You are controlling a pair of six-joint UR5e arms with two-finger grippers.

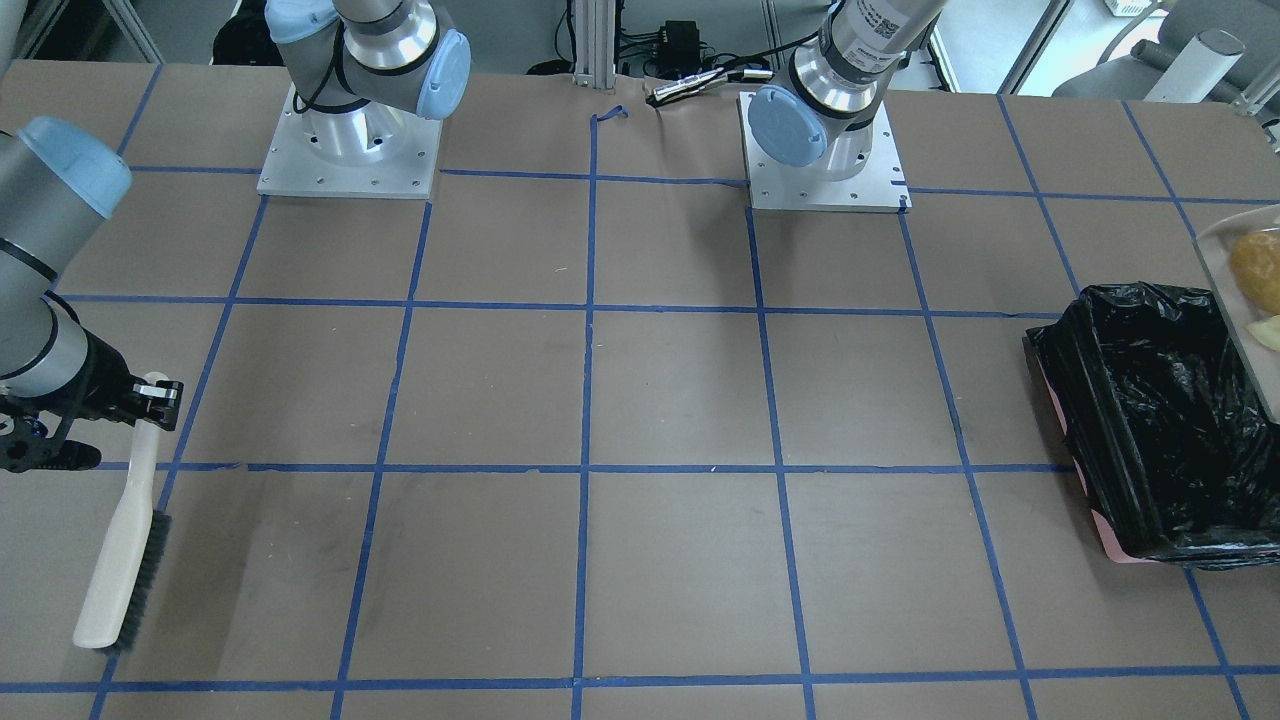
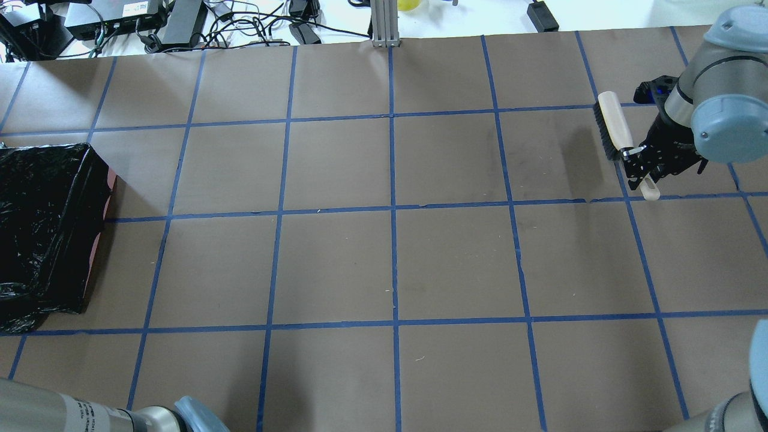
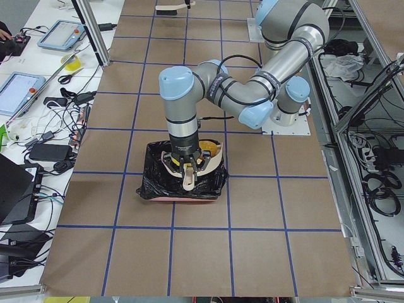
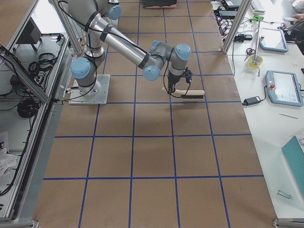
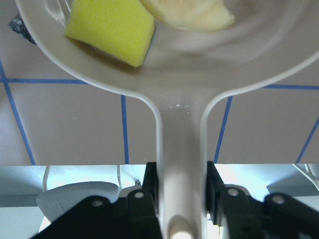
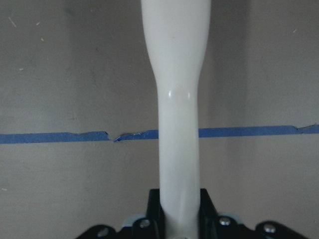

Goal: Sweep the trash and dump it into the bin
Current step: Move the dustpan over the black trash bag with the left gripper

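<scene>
My left gripper (image 5: 182,191) is shut on the handle of the beige dustpan (image 5: 184,74) and holds it above the bin (image 3: 183,183). The pan carries the trash: a yellow sponge wedge (image 5: 109,32), a pale cream slice (image 5: 192,12) and a golden-brown lump (image 1: 1258,268). The bin (image 1: 1150,420), pink-sided with a black bag, stands at the table's left end (image 2: 42,228). My right gripper (image 2: 639,159) is shut on the handle of a cream brush (image 2: 612,129), bristles above the table. The brush also shows in the front view (image 1: 125,540).
The brown table carries a blue tape grid (image 2: 393,210). The two arm bases (image 1: 350,150) (image 1: 825,150) sit at its robot edge. Cables and power boxes (image 2: 150,24) lie beyond the far edge. Tablets (image 4: 282,88) lie on a side bench.
</scene>
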